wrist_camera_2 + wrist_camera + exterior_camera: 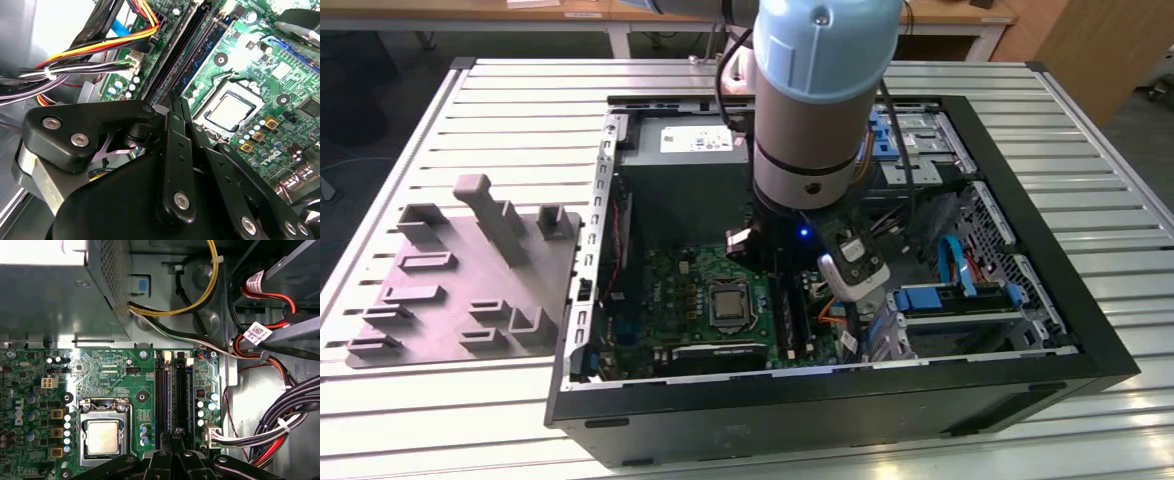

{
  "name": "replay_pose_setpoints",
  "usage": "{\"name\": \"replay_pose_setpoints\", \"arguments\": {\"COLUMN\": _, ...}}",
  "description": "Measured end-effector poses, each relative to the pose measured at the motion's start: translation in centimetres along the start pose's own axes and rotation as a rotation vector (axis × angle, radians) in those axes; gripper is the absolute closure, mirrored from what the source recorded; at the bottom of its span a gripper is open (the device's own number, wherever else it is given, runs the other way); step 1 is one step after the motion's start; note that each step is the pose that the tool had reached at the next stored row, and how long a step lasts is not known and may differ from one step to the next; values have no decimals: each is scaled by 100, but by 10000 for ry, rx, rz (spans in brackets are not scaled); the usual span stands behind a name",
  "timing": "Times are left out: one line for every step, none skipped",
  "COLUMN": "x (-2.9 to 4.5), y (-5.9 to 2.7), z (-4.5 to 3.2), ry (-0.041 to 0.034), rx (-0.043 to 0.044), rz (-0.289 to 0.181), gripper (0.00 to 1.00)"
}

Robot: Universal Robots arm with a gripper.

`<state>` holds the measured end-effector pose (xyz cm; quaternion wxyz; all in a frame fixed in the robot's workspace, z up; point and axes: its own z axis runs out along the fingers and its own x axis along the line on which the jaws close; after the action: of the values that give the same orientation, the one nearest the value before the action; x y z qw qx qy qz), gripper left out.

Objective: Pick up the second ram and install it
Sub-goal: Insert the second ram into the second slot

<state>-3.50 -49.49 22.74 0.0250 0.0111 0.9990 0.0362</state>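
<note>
Table under me: a metal top point(480, 420) of long pale slats with dark grooves between them, running across the exterior view from side to side.
Desk beyond: a wooden-topped desk point(587, 14) on white legs stands just past my table's far edge.
Wooden panel: a light brown board point(1094, 50) rises at the exterior view's upper right.
Floor: dull grey point(344, 215) off the table's edge at the exterior view's left.
Light: bright and even where I work, with a soft sheen along the slats.
</note>
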Motion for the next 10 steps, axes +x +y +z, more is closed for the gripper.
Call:
{"name": "replay_pose_setpoints", "arguments": {"x": 0, "y": 0, "z": 1, "ry": 0, "rx": 1, "rz": 0, "gripper": 89}}
{"name": "replay_pose_setpoints", "arguments": {"x": 0, "y": 0, "z": 1, "ry": 0, "rx": 1, "rz": 0, "gripper": 89}}
{"name": "replay_pose_setpoints", "arguments": {"x": 0, "y": 0, "z": 1, "ry": 0, "rx": 1, "rz": 0, "gripper": 89}}
{"name": "replay_pose_setpoints", "arguments": {"x": 0, "y": 0, "z": 2, "ry": 0, "rx": 0, "rz": 0, "gripper": 89}}
{"name": "replay_pose_setpoints", "arguments": {"x": 0, "y": 0, "z": 2, "ry": 0, "rx": -1, "rz": 0, "gripper": 89}}
{"name": "replay_pose_setpoints", "arguments": {"x": 0, "y": 0, "z": 2, "ry": 0, "rx": 0, "rz": 0, "gripper": 89}}
{"name": "replay_pose_setpoints", "arguments": {"x": 0, "y": 0, "z": 3, "ry": 0, "rx": 0, "rz": 0, "gripper": 89}}
{"name": "replay_pose_setpoints", "arguments": {"x": 0, "y": 0, "z": 2, "ry": -1, "rx": -1, "rz": 0, "gripper": 89}}
{"name": "replay_pose_setpoints", "arguments": {"x": 0, "y": 1, "z": -2, "ry": -1, "rx": -3, "rz": 0, "gripper": 89}}
{"name": "replay_pose_setpoints", "arguments": {"x": -1, "y": 1, "z": -10, "ry": -1, "rx": -3, "rz": 0, "gripper": 89}}
